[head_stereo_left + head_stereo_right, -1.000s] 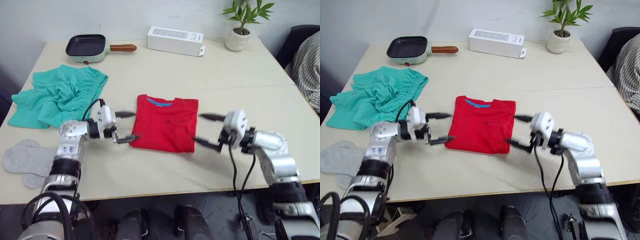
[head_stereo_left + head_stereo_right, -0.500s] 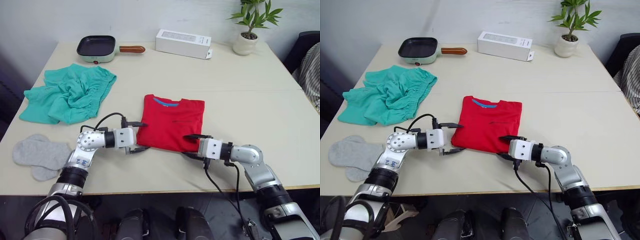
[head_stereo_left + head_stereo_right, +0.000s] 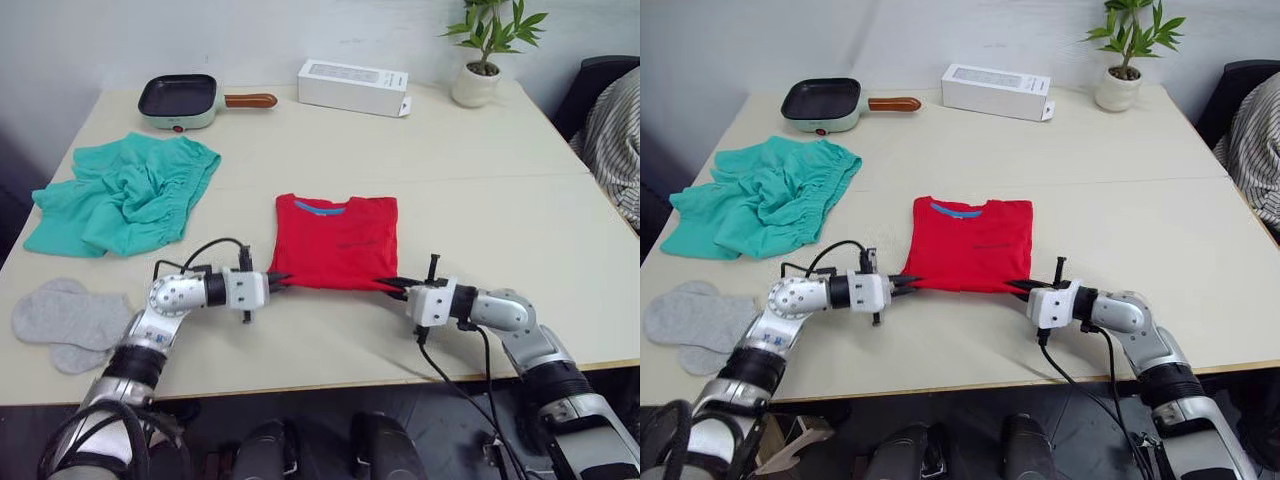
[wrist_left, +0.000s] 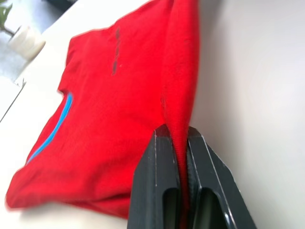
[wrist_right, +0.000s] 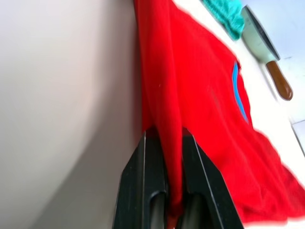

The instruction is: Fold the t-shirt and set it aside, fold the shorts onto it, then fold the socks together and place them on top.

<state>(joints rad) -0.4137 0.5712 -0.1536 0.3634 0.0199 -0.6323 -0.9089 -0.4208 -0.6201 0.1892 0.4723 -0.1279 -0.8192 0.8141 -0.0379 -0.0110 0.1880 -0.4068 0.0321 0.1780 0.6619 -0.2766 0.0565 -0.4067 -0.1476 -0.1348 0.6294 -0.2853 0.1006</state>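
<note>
The red t-shirt (image 3: 337,240) lies folded into a rectangle at the middle of the table, blue collar band away from me. My left gripper (image 3: 277,280) is shut on its near left corner, and my right gripper (image 3: 386,284) is shut on its near right corner; both wrist views show the red hem (image 4: 179,119) pinched between the black fingers (image 5: 143,186). The teal-green shorts (image 3: 120,195) lie crumpled at the left. The grey socks (image 3: 62,322) lie flat near the front left edge.
At the back of the table (image 3: 480,190) stand a mint pan with a wooden handle (image 3: 185,98), a white box (image 3: 352,84) and a potted plant (image 3: 482,55). A person in striped cloth (image 3: 612,140) sits past the right edge.
Both grippers came in low from the shirt's sides to its near corners and went from open to shut on the hem. The camera has shifted slightly.
</note>
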